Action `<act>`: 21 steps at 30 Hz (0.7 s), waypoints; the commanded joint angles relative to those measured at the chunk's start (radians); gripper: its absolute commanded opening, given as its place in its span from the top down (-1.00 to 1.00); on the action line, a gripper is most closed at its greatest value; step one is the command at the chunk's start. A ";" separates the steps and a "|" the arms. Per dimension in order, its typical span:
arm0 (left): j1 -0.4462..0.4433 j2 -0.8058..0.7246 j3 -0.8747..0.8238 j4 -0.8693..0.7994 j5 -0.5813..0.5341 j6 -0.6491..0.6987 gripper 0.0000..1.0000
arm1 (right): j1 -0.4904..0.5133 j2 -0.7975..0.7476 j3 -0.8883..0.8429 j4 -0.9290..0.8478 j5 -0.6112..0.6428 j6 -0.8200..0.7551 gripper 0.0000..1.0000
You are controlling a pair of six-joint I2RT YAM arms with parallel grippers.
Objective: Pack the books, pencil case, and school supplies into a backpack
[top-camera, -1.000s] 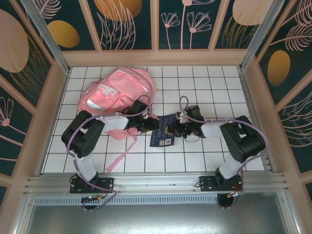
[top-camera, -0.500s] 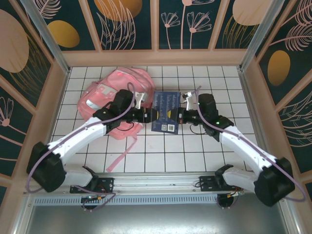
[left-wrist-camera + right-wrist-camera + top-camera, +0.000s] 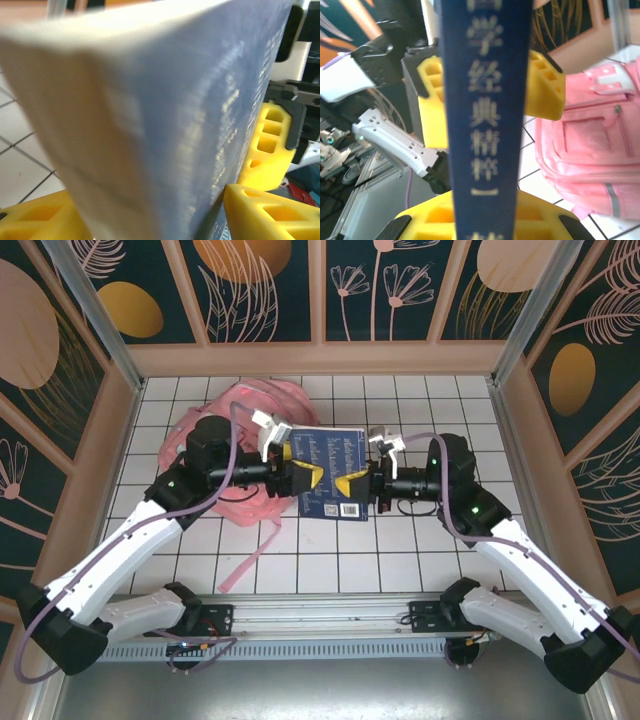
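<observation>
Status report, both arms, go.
Left gripper open, astride navy book. Right gripper shut on its spine, book held off the table. Pink backpack under left arm.

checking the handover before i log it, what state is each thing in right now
navy book: held in the air above the table, between the two hands
right hand: shut on one edge of the navy book
left hand: open, fingers either side of the opposite edge, not clamping
backpack: lying on the table, front pocket looks closed, main zip cannot be seen
</observation>
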 commanded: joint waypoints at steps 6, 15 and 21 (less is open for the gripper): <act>0.000 -0.137 -0.124 0.293 0.161 0.050 -0.30 | 0.016 -0.052 0.028 0.063 -0.159 -0.086 1.00; 0.001 -0.240 -0.270 0.568 0.212 -0.041 0.23 | 0.018 -0.048 0.022 0.086 -0.136 -0.067 1.00; 0.001 -0.177 -0.292 0.651 0.262 -0.135 -0.05 | 0.028 -0.028 0.018 0.113 -0.146 -0.056 1.00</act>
